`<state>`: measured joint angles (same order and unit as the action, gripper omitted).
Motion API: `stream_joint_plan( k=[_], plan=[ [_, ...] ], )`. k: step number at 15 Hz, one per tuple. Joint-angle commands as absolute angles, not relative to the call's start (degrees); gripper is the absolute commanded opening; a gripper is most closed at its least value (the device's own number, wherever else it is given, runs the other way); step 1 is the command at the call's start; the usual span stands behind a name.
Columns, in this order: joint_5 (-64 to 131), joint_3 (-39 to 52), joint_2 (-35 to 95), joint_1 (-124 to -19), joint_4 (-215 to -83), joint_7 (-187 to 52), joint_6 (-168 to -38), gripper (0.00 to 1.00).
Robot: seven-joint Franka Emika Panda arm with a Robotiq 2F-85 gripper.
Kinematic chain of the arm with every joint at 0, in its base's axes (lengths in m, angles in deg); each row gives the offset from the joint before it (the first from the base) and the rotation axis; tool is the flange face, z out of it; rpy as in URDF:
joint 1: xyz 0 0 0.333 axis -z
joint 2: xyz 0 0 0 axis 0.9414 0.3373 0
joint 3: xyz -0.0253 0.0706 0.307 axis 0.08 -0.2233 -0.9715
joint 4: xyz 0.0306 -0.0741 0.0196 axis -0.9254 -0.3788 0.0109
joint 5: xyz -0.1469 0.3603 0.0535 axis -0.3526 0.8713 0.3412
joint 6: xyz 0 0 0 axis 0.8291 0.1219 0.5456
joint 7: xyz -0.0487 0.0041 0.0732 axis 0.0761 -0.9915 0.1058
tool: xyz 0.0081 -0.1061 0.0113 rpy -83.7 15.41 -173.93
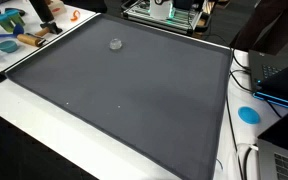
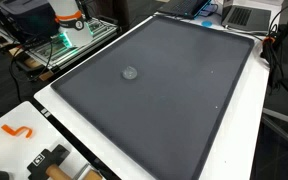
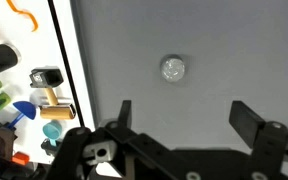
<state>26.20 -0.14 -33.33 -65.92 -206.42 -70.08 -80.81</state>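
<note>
A small round disc (image 3: 172,68) of clear, silvery material lies flat on a large dark grey rectangular mat (image 3: 114,40). In the wrist view the black two-fingered gripper (image 3: 182,108) comes in from the lower edge. Its fingers (image 3: 125,112) stand wide apart and hold nothing. The disc sits on the mat well below the fingertips, roughly in line with the gap between them and clear of both.

In both exterior views the disc (image 1: 116,43) (image 2: 130,72) rests alone on the mat (image 1: 134,100) (image 2: 174,110), near the mat's edge that faces the robot's green-lit base (image 2: 69,28). The gripper itself does not show in either of these views.

The mat lies on a white tabletop (image 1: 44,130). Off the mat's short edge, on the white surface, the wrist view shows an orange curved hook (image 3: 24,8), a black-and-tan tool (image 3: 48,86) and some blue plastic pieces (image 3: 24,112). In an exterior view a flat blue round disc (image 1: 248,114) lies off the mat's opposite side, beside an open dark laptop (image 1: 282,75).
</note>
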Motion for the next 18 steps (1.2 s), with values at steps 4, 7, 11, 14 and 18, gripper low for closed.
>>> stream_joint_plan(
  k=[4,7,11,14,18],
  plan=[
    [25.8,0.3,-33.2,-66.6,-206.3,-69.7,-80.6,1.0],
    [26.5,0.3,-31.7,-66.8,-205.2,-69.4,-80.8,1.0],
    [29.6,0.2,-23.2,-68.3,-197.9,-69.4,-79.6,1.0],
    [30.6,-0.4,-15.5,-68.8,-190.7,-68.7,-77.7,1.0],
    [30.8,-1.1,-5.8,-68.8,-181.9,-66.0,-73.9,1.0]
  ],
)
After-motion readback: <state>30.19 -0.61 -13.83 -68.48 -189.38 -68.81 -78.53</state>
